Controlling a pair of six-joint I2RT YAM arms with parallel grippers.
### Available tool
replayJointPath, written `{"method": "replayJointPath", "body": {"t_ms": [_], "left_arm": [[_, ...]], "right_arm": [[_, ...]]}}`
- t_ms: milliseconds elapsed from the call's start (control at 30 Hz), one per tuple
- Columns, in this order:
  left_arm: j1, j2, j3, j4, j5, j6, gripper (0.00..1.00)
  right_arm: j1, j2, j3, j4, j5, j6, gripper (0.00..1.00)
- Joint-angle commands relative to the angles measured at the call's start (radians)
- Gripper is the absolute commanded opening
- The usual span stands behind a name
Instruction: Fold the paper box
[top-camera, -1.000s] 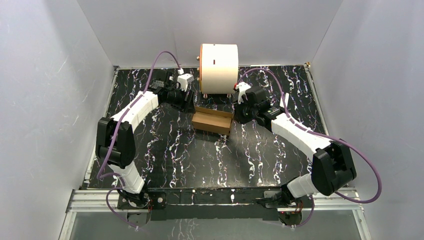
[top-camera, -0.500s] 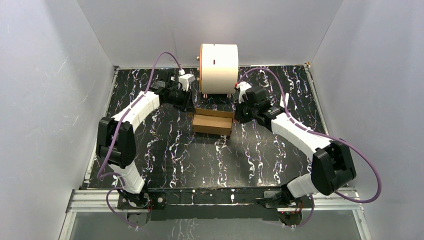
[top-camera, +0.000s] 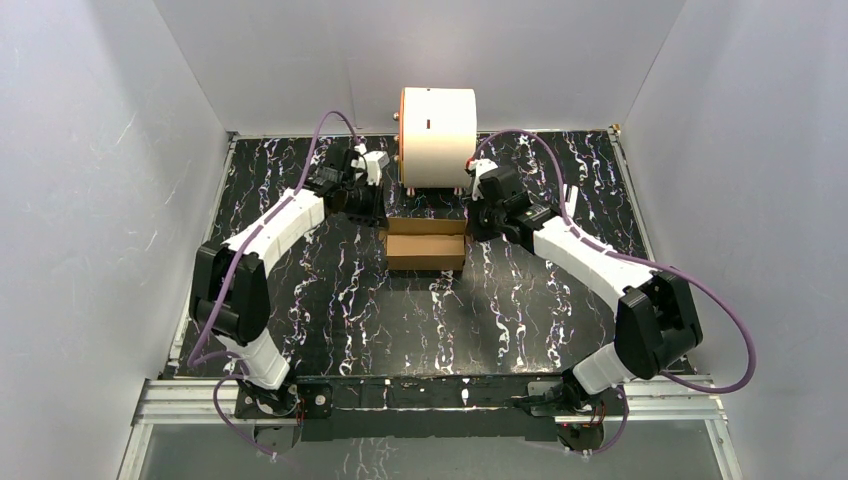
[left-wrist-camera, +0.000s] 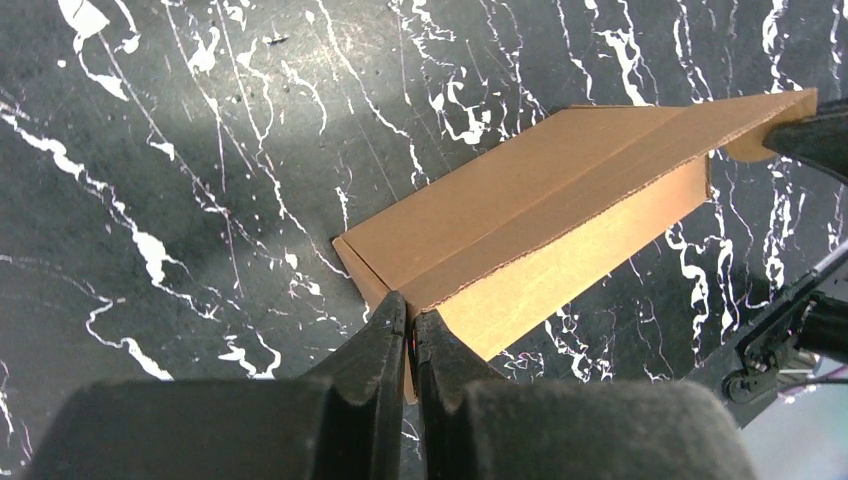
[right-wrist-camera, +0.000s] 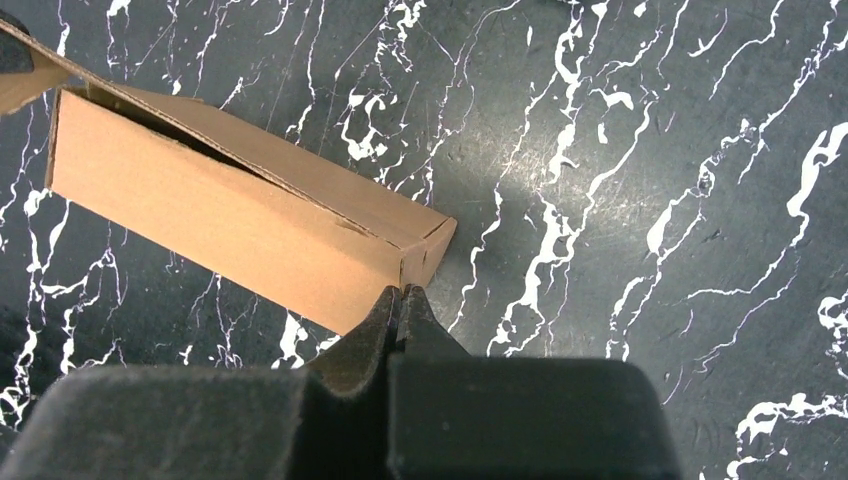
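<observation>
The paper box (top-camera: 425, 248) is a small brown carton held above the black marbled table (top-camera: 330, 290), just in front of the white cylinder. Its long top flap (left-wrist-camera: 560, 160) stands slightly ajar. My left gripper (top-camera: 384, 214) is at the carton's left end. In the left wrist view this gripper (left-wrist-camera: 408, 315) is shut, with a thin edge of the paper box (left-wrist-camera: 540, 200) pinched between its fingers. My right gripper (top-camera: 470, 218) is at the right end. Its jaws (right-wrist-camera: 403, 292) are shut tight on the end-flap edge of the paper box (right-wrist-camera: 220, 215).
A large white cylinder with an orange rim (top-camera: 438, 135) stands right behind the carton, close to both wrists. Grey walls close in the table on the left, back and right. Purple cables (top-camera: 330, 115) loop above each arm.
Both grippers have closed onto the carton's ends. The carton has turned from slightly skewed to square with the table edge, and both wrists have shifted a little.
</observation>
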Motion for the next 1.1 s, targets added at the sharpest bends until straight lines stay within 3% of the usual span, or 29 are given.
{"method": "replayJointPath", "body": {"t_ms": [0, 333, 733, 1067], "left_arm": [[-0.054, -0.084, -0.023, 0.002, -0.101, -0.131, 0.00], [-0.100, -0.132, -0.086, 0.083, -0.181, -0.238, 0.00], [-0.103, -0.178, -0.150, 0.113, -0.206, -0.253, 0.00], [-0.103, -0.197, -0.169, 0.125, -0.215, -0.258, 0.00]], "right_arm": [[0.049, 0.011, 0.065, -0.014, 0.067, 0.107, 0.00], [0.138, 0.039, 0.080, -0.014, 0.244, 0.253, 0.00], [0.177, -0.021, -0.082, 0.110, 0.357, 0.232, 0.00], [0.179, -0.058, -0.142, 0.154, 0.355, 0.143, 0.00]]}}
